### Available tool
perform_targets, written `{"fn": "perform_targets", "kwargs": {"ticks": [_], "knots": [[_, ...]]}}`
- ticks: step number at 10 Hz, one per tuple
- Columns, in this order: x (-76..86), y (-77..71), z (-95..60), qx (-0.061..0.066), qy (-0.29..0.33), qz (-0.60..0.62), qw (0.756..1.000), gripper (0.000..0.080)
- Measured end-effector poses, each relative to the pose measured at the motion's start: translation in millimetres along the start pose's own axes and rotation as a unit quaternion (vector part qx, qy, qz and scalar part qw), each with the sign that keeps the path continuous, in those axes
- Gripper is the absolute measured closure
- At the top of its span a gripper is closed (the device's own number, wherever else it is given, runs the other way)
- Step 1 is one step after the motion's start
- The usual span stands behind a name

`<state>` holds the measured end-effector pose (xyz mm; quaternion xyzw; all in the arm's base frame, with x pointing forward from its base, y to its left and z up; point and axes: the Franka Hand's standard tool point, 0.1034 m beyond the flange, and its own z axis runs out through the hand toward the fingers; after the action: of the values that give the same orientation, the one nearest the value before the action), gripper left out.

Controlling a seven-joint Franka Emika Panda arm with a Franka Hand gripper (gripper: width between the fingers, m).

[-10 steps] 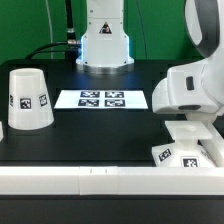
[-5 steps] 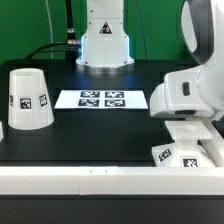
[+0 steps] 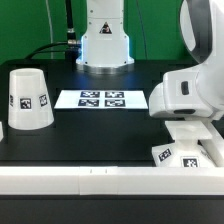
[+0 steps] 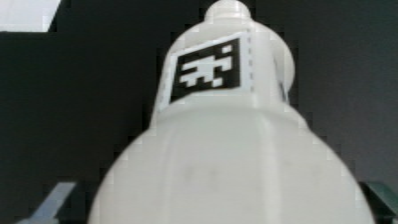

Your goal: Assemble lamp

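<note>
Gripper (image 4: pixel 214 203): fingers sit on either side of the bulb's wide end; I cannot tell whether they are squeezing it.
Bulb (image 4: pixel 222 110): fills the wrist view, tag facing the camera, narrow end pointing away.
Shade (image 3: pixel 28 98): standing wide end down at the exterior view's left, alone, well apart from the arm.
Tagged white piece (image 3: pixel 168 154): under the arm at the exterior view's right; which part it is, I cannot tell.
Progress: early, by my reading. No parts show as joined; the bulb still needs seating and the shade fitting.
</note>
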<state>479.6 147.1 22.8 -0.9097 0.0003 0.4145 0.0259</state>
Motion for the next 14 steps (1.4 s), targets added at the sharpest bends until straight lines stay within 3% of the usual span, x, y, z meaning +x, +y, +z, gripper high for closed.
{"fn": "perform_targets", "kwargs": {"ticks": [2, 4, 6, 8, 12, 14], "knots": [[-27.5, 10.8, -45.3, 0.006, -0.003, -0.013, 1.000, 0.0223], [-36.9, 15.3, -74.1, 0.009, 0.004, -0.025, 1.000, 0.0223], [-30.9, 14.2, -75.8, 0.011, 0.019, -0.026, 0.999, 0.0223], [-20.7, 13.8, -88.0, 0.015, 0.078, -0.038, 0.996, 0.0223], [-27.6, 21.4, -152.4, 0.021, 0.217, -0.060, 0.974, 0.0223], [-22.5, 23.1, -148.3, 0.021, 0.288, -0.055, 0.956, 0.0223]]}}
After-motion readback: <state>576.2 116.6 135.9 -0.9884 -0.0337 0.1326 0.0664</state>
